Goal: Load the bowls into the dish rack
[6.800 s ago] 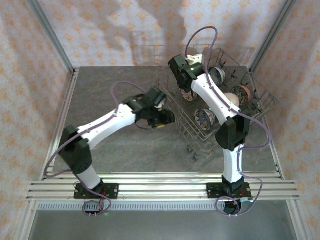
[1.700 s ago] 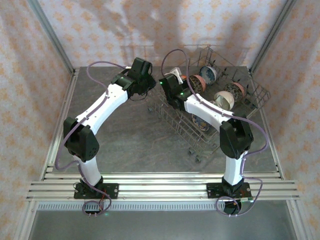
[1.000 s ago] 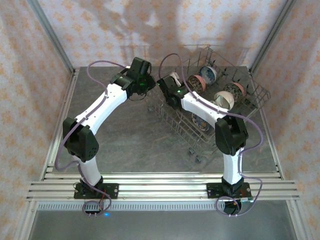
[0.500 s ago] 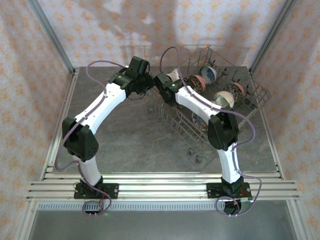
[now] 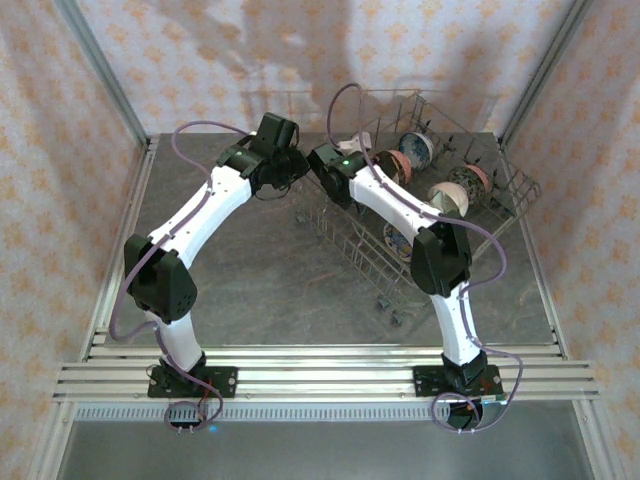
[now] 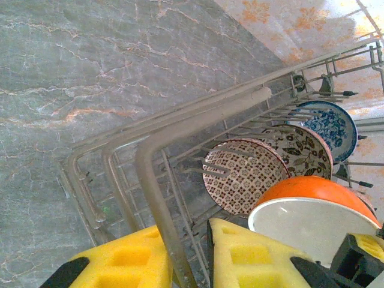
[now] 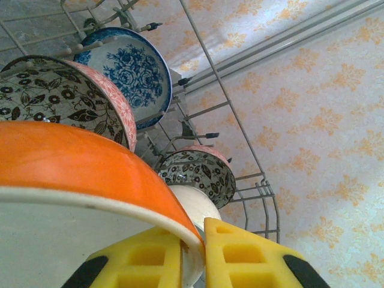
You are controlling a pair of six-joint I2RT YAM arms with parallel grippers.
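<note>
From the bottom edge, the left arm [image 5: 195,220] and right arm [image 5: 405,210] arch to upper centre. The left gripper [image 6: 191,255] pinches the dish rack [image 6: 198,117] by its rim wire. The right gripper [image 7: 193,252] clamps the orange bowl [image 7: 78,156] by its rim, inside the rack, with patterned bowls [image 7: 129,75] standing beyond.

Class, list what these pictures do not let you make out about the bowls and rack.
- Top view: the right arm covers part of a bowl low in the dish rack.
- Right wrist view: the left and bottom edges cut off the orange bowl in the right hand.
- Left wrist view: that bowl hides what lies under it, so its slot is unclear.
</note>
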